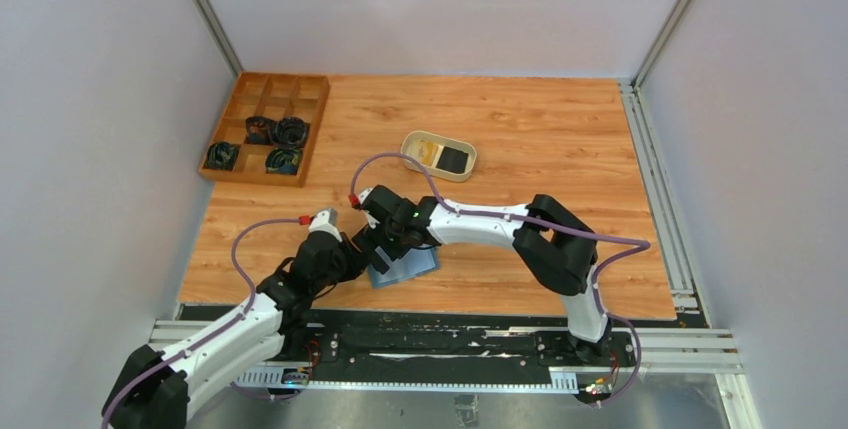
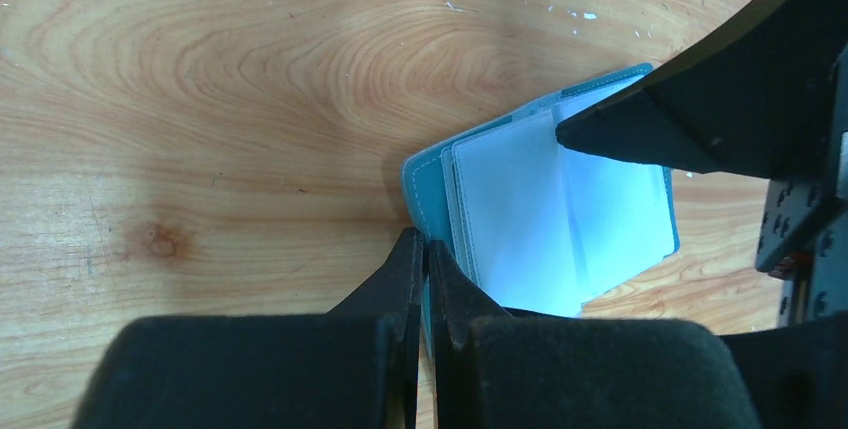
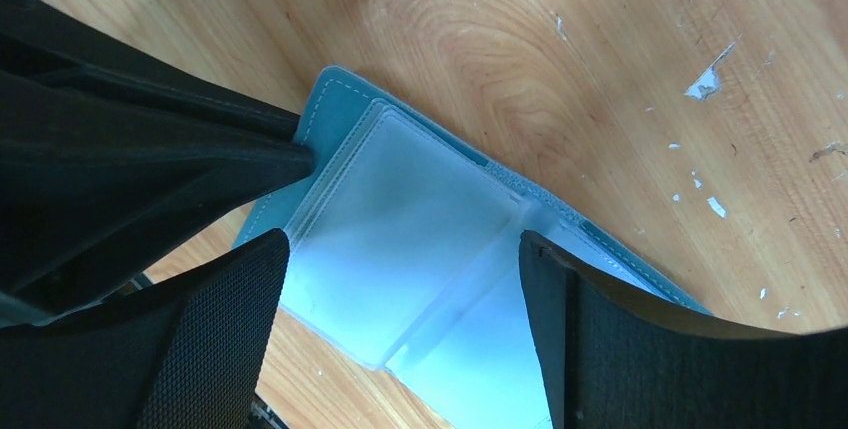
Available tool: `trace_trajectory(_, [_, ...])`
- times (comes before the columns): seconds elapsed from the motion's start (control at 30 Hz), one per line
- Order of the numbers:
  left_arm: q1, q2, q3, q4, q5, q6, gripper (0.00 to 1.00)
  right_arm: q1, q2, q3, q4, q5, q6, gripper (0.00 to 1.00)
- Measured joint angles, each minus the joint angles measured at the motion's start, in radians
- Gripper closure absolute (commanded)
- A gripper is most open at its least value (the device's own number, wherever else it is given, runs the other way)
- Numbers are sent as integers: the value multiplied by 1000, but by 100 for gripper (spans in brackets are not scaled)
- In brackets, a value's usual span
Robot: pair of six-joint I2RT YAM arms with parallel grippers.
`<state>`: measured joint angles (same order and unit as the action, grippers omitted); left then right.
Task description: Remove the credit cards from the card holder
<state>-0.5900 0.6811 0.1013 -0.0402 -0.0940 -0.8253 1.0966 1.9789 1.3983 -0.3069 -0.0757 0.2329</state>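
Left gripper [image 2: 425, 249] right up against the lens, fingers pressed nearly together and pinching the teal edge of the card holder [image 2: 520, 209], and by the look of it that pinch is there to pin the thing flat on the wooden table [image 1: 560, 149] while the other arm works. The holder lies open near the front edge, just ahead of the arm bases, pale blue lining and clear plastic sleeves facing up. Over it hovers the right gripper [image 3: 400, 244], fingers spread wide on either side of the sleeves, lined up as if to reach into a pocket. Those sleeves look see-through and bare from the right wrist view, though a card tucked deeper can't be ruled out. Well away toward the back, the credit cards [image 1: 445, 156], one black and one tan-gold, lie in the beige oval dish [image 1: 406, 152], so the job seems mostly done. A brown compartment tray [image 1: 285, 77] sits at the far left, out of the action. One arm anchors, one arm picks: sensible with a floppy wallet that would otherwise slide or fold shut.
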Motion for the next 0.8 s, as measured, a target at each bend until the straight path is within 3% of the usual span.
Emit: trace_trajectory(0.8, [19,-35,-1,-39,13,-2,100,48,-3,-22,-12,230,-39,11])
